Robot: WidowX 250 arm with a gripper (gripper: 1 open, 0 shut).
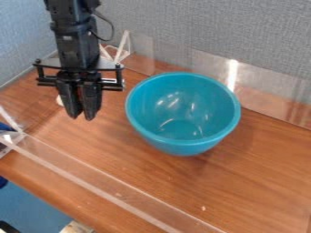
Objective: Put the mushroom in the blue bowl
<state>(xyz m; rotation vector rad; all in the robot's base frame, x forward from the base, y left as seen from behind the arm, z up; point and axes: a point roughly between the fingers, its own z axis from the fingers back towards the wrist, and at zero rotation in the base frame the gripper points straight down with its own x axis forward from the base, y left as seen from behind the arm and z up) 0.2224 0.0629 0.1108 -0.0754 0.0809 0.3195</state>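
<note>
Gripper [82,113], its grasp indeterminable behind dark fingers; a miss could be caused by release short of the blue bowl [183,136].

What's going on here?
The robot arm's gripper is left of the blue bowl, fingers pointing down. A small pale thing, probably the mushroom, peeks out by the fingers; whether it's gripped, I can't tell. Nothing shows inside the bowl, so the mushroom doesn't look delivered.
</note>
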